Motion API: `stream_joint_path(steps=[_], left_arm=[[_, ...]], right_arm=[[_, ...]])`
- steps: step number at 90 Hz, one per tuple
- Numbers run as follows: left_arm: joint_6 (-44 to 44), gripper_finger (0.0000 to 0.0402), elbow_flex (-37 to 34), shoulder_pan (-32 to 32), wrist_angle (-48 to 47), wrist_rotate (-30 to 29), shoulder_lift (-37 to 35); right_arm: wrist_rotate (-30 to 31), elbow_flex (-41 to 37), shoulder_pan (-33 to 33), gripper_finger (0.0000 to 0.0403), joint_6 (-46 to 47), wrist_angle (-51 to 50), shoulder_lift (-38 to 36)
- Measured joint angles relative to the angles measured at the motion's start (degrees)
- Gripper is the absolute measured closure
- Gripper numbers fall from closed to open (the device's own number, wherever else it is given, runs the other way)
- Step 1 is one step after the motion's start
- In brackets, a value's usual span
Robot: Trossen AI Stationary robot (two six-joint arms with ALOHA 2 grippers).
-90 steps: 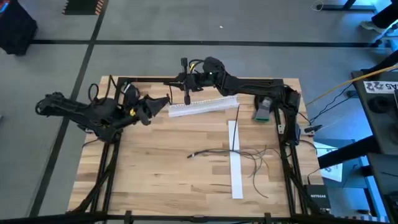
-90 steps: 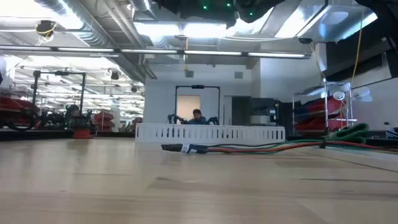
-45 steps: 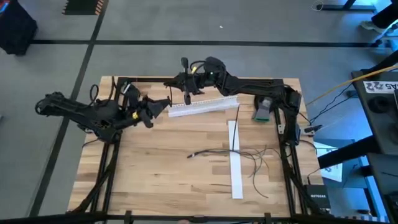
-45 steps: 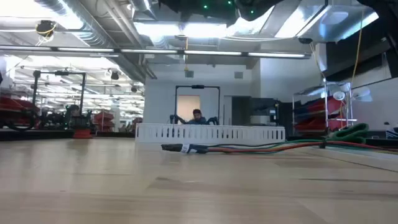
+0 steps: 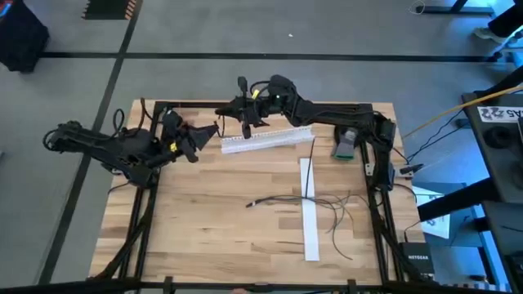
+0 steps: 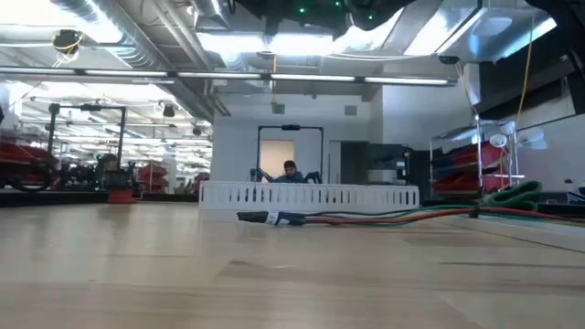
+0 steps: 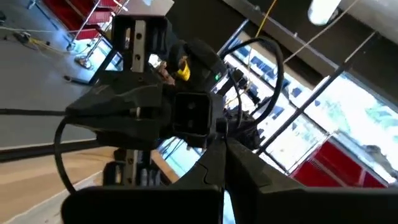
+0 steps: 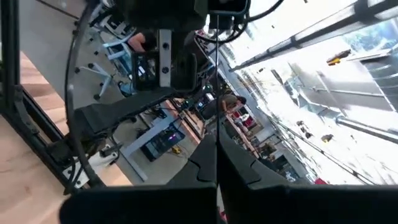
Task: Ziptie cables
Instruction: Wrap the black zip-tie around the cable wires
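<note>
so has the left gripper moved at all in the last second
Yes. In the high view the left gripper has pulled back toward its own side, widening the gap to the white slotted strip, which has stayed put.

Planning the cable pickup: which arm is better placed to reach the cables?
Probably the right: its base sits on the cables' side, though both the right gripper and the left gripper hover far back.

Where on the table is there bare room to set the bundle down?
Bare wood lies left of the cables, under the left hand, down to the near edge. Crowded: the white slotted strip by the right hand, and the flat white strip crossing the cables.
</note>
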Motion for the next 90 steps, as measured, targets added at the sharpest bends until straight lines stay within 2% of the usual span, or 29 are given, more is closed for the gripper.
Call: stream_joint_path(steps=[27,90], left_arm=[[-0.4,0.0401,0.0,1.9,-0.8,3.8,0.1],[-1.5,0.0401,0.0,2.9,-2.7,4.1,0.2]], right_arm=[[0.0,0.0,0.0,0.0403,-0.1,0.0,0.0],[-0.4,0.0,0.8,0.0403,-0.4,0.5,0.0]])
